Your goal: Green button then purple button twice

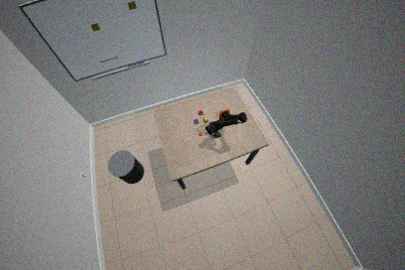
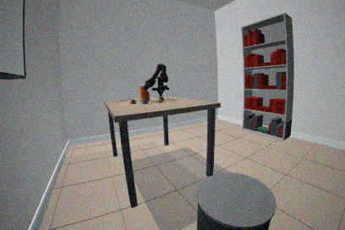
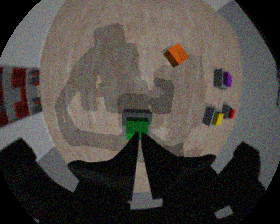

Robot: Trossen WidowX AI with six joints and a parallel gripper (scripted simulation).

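The green button [image 3: 137,126] has a green cap on a dark base and sits straight ahead of the fingertips in the wrist view. My gripper [image 3: 139,134] [image 2: 161,95] is shut and empty, pointing down, with its tips at the near edge of the green cap. Whether the tips touch the cap cannot be told. The purple button [image 3: 227,79] [image 1: 196,121] [image 2: 145,101] stands apart, at the right in the wrist view. In the top view the arm hides the green button.
The yellow button [image 3: 218,119] [image 1: 205,120] and the red button [image 3: 232,113] [image 1: 201,112] [image 2: 133,101] stand close together, on the purple button's side. An orange block [image 3: 176,54] [image 1: 201,134] lies beyond the green button in the wrist view. All are on the wooden table [image 1: 184,157].
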